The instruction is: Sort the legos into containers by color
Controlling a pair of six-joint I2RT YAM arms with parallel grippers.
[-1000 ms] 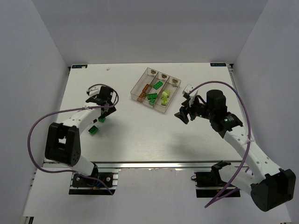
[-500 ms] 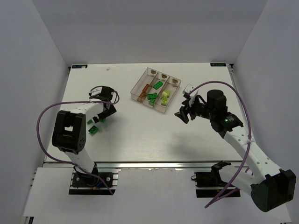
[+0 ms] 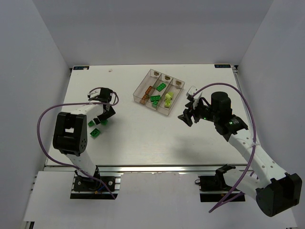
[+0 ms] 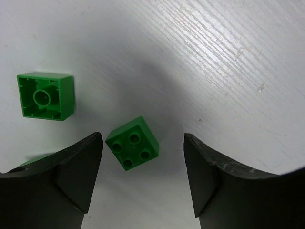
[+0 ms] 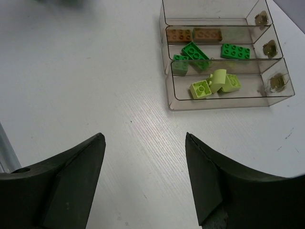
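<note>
Nearly home on this one, by the look of it. From the right wrist, the clear plastic tray of three narrow bins point(image 5: 214, 103) is already well stocked. The small orange-brown plastic bricks point(image 5: 193, 34) are in the far bin, the bright green plastic bricks point(image 5: 236, 50) in the middle bin, and the pale yellow-green plastic bricks point(image 5: 212, 85) in the near one. Each colour keeps to its own bin, with no mixing that I can see.

The right claw point(image 5: 143, 143) hangs spread and empty over the bare white surface point(image 5: 95, 71), just short of the tray.

The action is on the other side. The left claw point(image 4: 143, 152) is down low and spread, one finger on each side of a small bright green square brick with studs up point(image 4: 132, 143), which lies flat on the surface. It is not pinched: one finger is very near it, and the other shows a clear gap. Just beside it, and not touching, lies a second green square brick with its hollow side up point(image 4: 45, 96). A green sliver point(image 4: 35, 159) peeks from behind one finger, probably a third brick.

From above, those loose greens sit together by the left arm, well apart from the tray. I see no orange-brown or yellow-green bricks loose anywhere. So my call is that only the stray greens are left to go into the middle bin.
</note>
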